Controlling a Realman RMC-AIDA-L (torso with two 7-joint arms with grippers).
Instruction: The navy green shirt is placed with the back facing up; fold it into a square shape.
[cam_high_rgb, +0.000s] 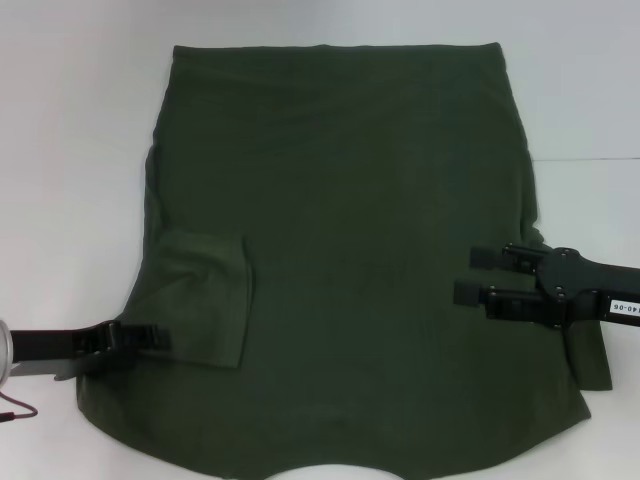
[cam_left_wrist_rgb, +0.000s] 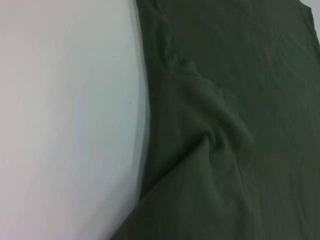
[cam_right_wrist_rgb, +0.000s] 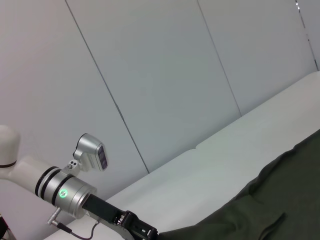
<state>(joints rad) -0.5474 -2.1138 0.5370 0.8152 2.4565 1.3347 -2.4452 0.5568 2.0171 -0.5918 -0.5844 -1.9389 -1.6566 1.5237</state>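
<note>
While the navy green shirt (cam_high_rgb: 350, 250) runs off-frame at 6 o'clock, the left gripper (cam_high_rgb: 160, 338) is partly open at 8 o'clock; the right gripper (cam_high_rgb: 470, 275), at 3 o'clock, gapes over the white tabletop (cam_high_rgb: 70, 150).

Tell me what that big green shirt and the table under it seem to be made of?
The navy green shirt looks like soft matte knit fabric, probably cotton: it wrinkles and its sleeve folds flat. The table looks like smooth white laminate or painted board, evenly pale; I can't tell which.

Across a white tabletop (cam_right_wrist_rgb: 220, 165) lies the rumpled edge of the navy green shirt (cam_right_wrist_rgb: 270, 210) — beyond it, the left arm (cam_right_wrist_rgb: 60, 187), silver with a green light, reaches its black left tool (cam_right_wrist_rgb: 137, 230) to the cloth's edge, grey wall panels (cam_right_wrist_rgb: 160, 75) behind.
</note>
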